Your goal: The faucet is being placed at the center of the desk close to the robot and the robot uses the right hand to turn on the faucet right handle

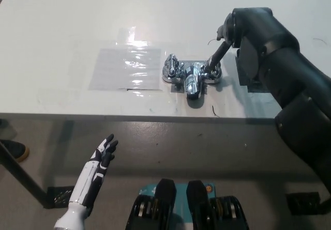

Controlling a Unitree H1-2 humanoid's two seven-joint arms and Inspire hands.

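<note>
A chrome faucet [192, 78] stands on the white desk [62, 23], at its middle near the front edge, with a left handle [169, 66] and a right handle [215, 74]. My black right hand [244, 27] hovers just behind and to the right of the faucet. It is open, and one of its fingers [217, 54] stretches down and touches the top of the right handle. Nothing is gripped. My white left hand [103, 155] rests at the lower left, below the desk's front edge, open with fingers apart.
A clear plastic sheet [125, 67] is taped flat to the desk left of the faucet. A grey tape patch [250, 85] lies under my right forearm. A dark shoe [11, 150] shows on the floor at the far left.
</note>
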